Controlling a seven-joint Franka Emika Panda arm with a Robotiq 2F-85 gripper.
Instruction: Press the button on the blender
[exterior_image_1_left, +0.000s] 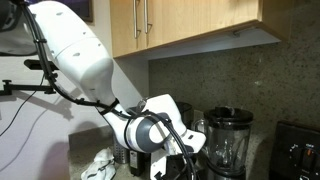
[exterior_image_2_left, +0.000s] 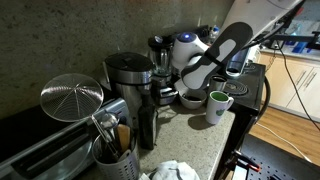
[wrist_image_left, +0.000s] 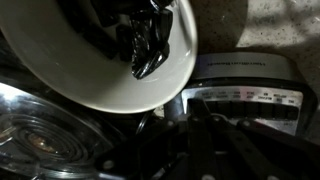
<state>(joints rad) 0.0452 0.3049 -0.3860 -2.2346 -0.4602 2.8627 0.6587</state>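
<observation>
The blender (exterior_image_1_left: 228, 140) has a clear rounded jar (exterior_image_2_left: 158, 52), a black lid and a dark base, and stands on the counter against the stone wall. In an exterior view it shows behind the arm. In the wrist view its silver button panel (wrist_image_left: 240, 92) fills the right middle. My gripper (wrist_image_left: 196, 110) is dark, looks shut and empty, and its tip sits just below the left end of that panel. In the second exterior view the gripper (exterior_image_1_left: 172, 158) (exterior_image_2_left: 186, 82) is low, close in front of the blender's base.
A boxy black-and-steel coffee maker (exterior_image_2_left: 130, 80) stands beside the blender. A white bowl (wrist_image_left: 70, 60) with dark contents lies close to my gripper. A green-and-white mug (exterior_image_2_left: 218, 105), a toaster oven (exterior_image_2_left: 50, 135), a utensil holder (exterior_image_2_left: 115, 155) and wooden cabinets overhead (exterior_image_1_left: 190, 25) crowd the area.
</observation>
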